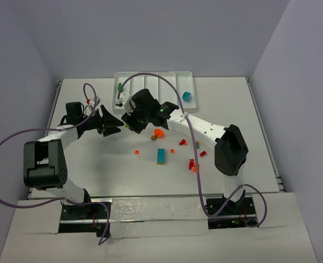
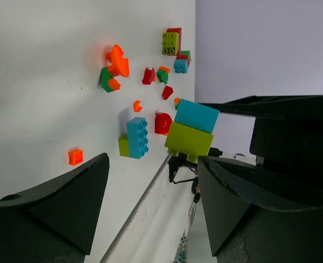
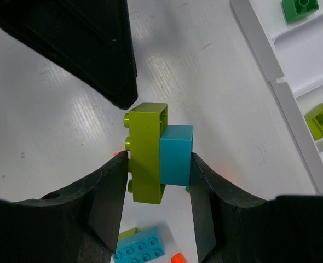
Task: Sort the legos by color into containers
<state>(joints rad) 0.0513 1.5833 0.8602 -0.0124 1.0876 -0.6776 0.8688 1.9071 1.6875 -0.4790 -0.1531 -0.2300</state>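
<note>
The right gripper clamped a lime-green and teal two-brick plastic stack above the white table. It probably held the stack out so that the left gripper, jaws spread wide and facing it, could pull the colours apart. The white plastic compartment tray lay just beyond. Overhead, the right gripper hid most of the stack. Whether a left fingertip touched the lime brick was unclear.
</note>
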